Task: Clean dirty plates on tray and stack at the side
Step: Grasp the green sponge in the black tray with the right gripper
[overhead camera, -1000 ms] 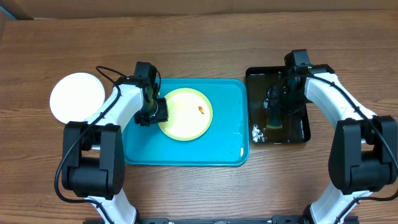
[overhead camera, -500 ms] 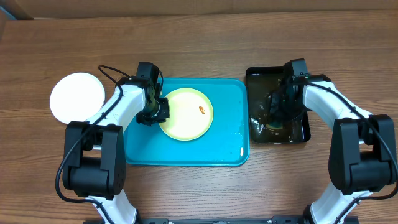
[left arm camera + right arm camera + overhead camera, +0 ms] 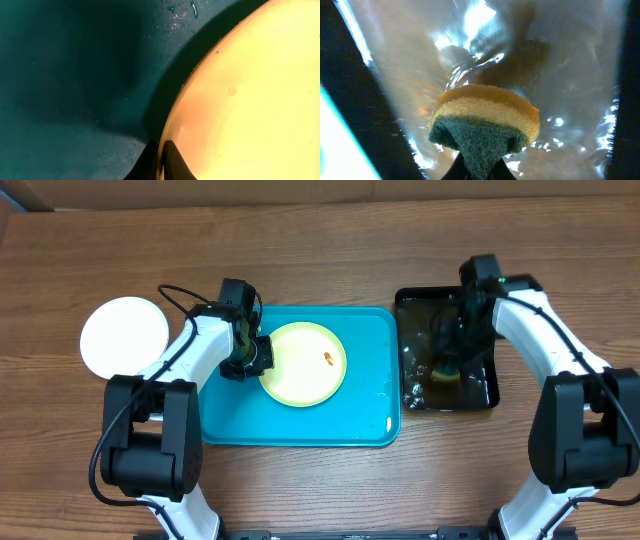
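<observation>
Left end effector [image 3: 256, 359] is clamped on the left rim of the yellow-green plate [image 3: 305, 366], which lies on the blue tray [image 3: 232, 422]. Right end effector [image 3: 480, 161] grips a sponge [image 3: 485, 120] over the black tray [image 3: 486, 394]. A white plate [image 3: 124, 336] sits on the counter [image 3: 320, 240], left of the blue tray.

A black tray [image 3: 418, 308] holding water sits on the wooden bench [image 3: 300, 240]. A yellow and green sponge [image 3: 485, 117] is over it.

Left wrist view: pale yellow-green plate [image 3: 250, 95] cut off at 3 and 6 o'clock; left gripper [image 3: 161, 162] shows fingertips only, at 6 o'clock. Right wrist view: sponge [image 3: 485, 120] underside and right gripper [image 3: 479, 169] cropped at 6 o'clock. Overhead: smear [image 3: 327, 359] too small to identify.
</observation>
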`<state>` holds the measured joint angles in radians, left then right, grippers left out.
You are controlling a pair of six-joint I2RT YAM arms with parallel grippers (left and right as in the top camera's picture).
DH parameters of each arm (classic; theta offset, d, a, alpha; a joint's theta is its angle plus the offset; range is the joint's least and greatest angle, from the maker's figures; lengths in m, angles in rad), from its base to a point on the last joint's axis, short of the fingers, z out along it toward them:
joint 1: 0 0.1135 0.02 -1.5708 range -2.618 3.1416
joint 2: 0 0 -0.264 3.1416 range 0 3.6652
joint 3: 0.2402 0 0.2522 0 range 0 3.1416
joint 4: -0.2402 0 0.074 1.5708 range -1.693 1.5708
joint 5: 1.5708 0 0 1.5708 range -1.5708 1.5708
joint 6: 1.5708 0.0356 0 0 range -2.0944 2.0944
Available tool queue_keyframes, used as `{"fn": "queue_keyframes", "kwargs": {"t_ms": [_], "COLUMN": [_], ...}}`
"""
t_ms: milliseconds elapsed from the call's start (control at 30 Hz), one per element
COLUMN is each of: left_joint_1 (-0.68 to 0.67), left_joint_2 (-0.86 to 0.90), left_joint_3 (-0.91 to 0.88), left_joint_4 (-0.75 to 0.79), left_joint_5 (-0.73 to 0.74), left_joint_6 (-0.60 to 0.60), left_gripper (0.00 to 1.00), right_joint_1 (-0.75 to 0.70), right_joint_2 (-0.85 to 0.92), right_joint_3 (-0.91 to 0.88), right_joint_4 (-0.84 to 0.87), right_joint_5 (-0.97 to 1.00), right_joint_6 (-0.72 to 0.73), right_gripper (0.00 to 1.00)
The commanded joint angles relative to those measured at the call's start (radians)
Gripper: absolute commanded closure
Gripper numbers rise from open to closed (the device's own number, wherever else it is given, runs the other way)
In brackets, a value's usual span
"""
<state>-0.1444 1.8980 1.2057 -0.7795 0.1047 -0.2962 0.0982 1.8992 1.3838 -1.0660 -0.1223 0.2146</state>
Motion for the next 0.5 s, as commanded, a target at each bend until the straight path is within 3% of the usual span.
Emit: {"fn": "queue_keyframes", "kwargs": {"t_ms": [0,67,200,267,467], "left_joint_1": [-0.006,-0.006,-0.006,-0.006,-0.007], "left_joint_2": [-0.004,-0.004,-0.004,-0.004,-0.004], "left_joint_3": [-0.006,-0.006,-0.006,-0.006,-0.006], "left_joint_4": [0.008,0.023,0.075,0.081,0.045], "left_joint_5": [-0.004,-0.004,-0.004,-0.003,-0.003], "left_joint_6": [0.004,0.005,0.005,0.004,0.004], "left_gripper": [0.88,0.67,0.65,0.76,0.96], "right_joint_1": [-0.002,-0.002,-0.002,-0.002,0.016], "right_joint_2": [-0.027,-0.027,-0.027,-0.027,-0.027], "right_joint_3": [0.038,0.038,0.039,0.039,0.039], "right_joint_4": [-0.02,-0.02,-0.008,0.005,0.01], "right_joint_5": [0.06,0.115,0.132,0.132,0.172], "right_joint_6": [-0.008,-0.008,-0.009,-0.009,-0.014], "right_gripper": [0.96,0.96,0.96,0.96,0.96]}}
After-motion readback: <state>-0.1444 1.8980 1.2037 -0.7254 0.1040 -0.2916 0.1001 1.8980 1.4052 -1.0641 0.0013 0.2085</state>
